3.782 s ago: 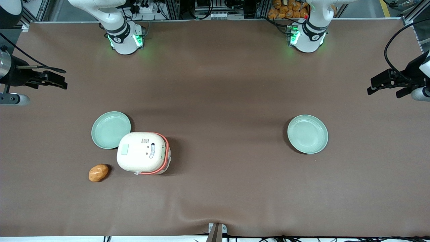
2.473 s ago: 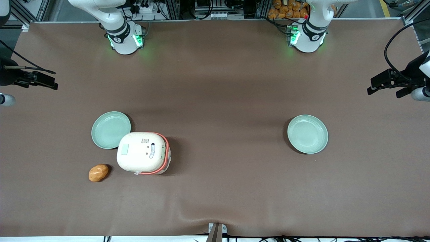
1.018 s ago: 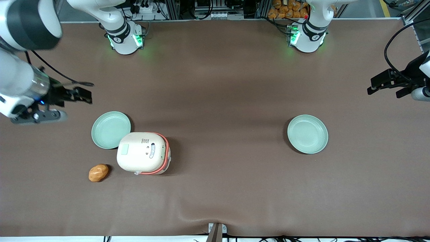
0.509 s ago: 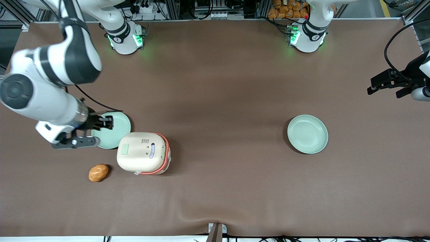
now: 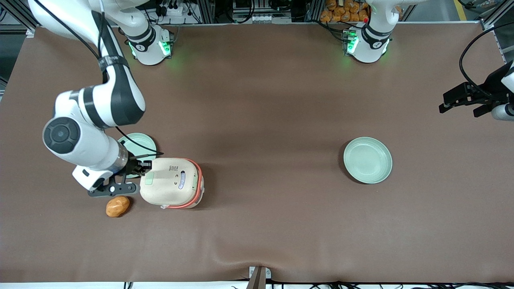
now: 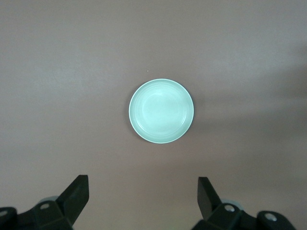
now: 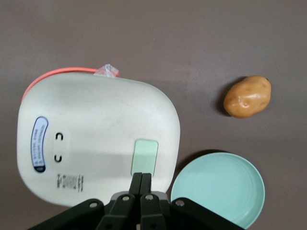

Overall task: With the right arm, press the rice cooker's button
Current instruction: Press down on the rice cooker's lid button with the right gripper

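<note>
The rice cooker [image 5: 172, 182] stands on the brown table, cream lid up, with an orange-red rim band. Its button [image 5: 149, 178] is a small pale green patch on the lid, at the end toward the working arm. The right arm [image 5: 86, 132] reaches down beside the cooker. My gripper [image 5: 140, 167] is shut and empty, fingers pressed together, hovering at the lid's edge just short of the button. In the right wrist view the gripper [image 7: 142, 176] tips sit right at the edge of the button [image 7: 145, 157] on the cooker lid [image 7: 96, 129].
A pale green plate [image 5: 138, 146] lies against the cooker, partly under the arm, and also shows in the right wrist view [image 7: 218, 189]. An orange potato [image 5: 117, 206] [image 7: 247, 97] lies near the cooker, nearer the front camera. Another plate [image 5: 367, 160] [image 6: 161, 111] lies toward the parked arm's end.
The right arm has swung in from the table's edge and come down over the plate to the cooker's button end. The cooker, plates and potato have not moved.
</note>
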